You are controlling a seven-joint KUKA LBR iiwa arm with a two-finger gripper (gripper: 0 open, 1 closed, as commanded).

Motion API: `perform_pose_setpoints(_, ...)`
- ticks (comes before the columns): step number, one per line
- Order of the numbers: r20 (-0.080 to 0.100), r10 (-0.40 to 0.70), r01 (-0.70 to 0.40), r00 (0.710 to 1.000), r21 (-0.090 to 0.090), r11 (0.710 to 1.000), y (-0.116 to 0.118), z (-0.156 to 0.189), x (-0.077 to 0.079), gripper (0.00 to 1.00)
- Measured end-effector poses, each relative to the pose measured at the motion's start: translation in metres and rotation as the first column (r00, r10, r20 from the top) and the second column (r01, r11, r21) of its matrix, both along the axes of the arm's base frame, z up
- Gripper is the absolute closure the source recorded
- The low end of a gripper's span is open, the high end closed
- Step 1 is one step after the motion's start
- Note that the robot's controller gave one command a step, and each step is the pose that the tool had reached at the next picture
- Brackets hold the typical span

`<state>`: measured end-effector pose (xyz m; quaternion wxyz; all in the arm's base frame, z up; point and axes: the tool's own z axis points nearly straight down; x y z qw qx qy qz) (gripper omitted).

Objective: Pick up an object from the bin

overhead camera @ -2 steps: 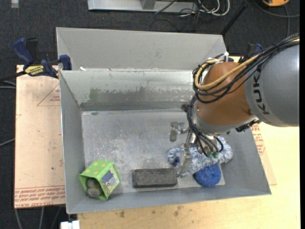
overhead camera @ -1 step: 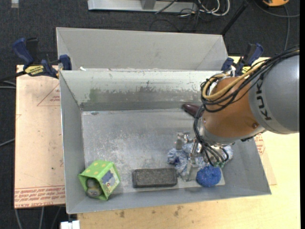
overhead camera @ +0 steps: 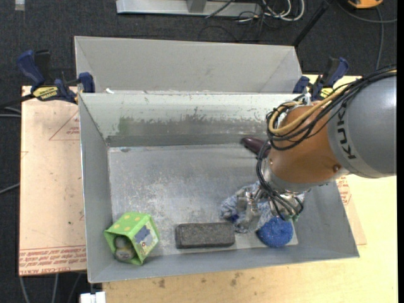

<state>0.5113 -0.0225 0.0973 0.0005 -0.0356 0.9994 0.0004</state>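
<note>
Dark carpet (overhead camera: 57,17) lies around a grey metal bin (overhead camera: 177,182), and loose floor cables (overhead camera: 278,2) trail across it beyond the bin's far side. The bin's floor is scuffed and mostly bare, with its few things gathered along the near edge and in the right half. The arm (overhead camera: 372,131) comes in from the right, its orange cover (overhead camera: 303,156) looped with wrist cables (overhead camera: 297,115), and the gripper (overhead camera: 255,208) is low over the right part of the floor, down on a crumpled blue-and-white wad (overhead camera: 235,205). Whether the gripper is open or closed, and whether it has hold of the wad, cannot be told, since the wrist and the wad's folds hide its tip. Just to the right of the wad, near the front wall, sits a blue ball (overhead camera: 276,232), partly overlapped by the wrist. A dark grey block (overhead camera: 204,235) lies flat to the left of the wad, close to the front wall. A green box (overhead camera: 131,237) lies tilted in the front left corner, well apart from the gripper. Near the back wall a dark red thing (overhead camera: 254,145) pokes out from behind the orange cover; most of it is hidden, so its kind is unclear.
</note>
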Motion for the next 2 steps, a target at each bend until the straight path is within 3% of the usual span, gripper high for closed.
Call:
perform_pose_setpoints(1,0.000,0.000,0.000,1.000,0.000,1.000,0.000,0.000,0.000,1.00)
perform_pose_setpoints(2,0.001,0.004,-0.004,1.000,0.000,1.000,-0.008,0.130,0.007,1.00)
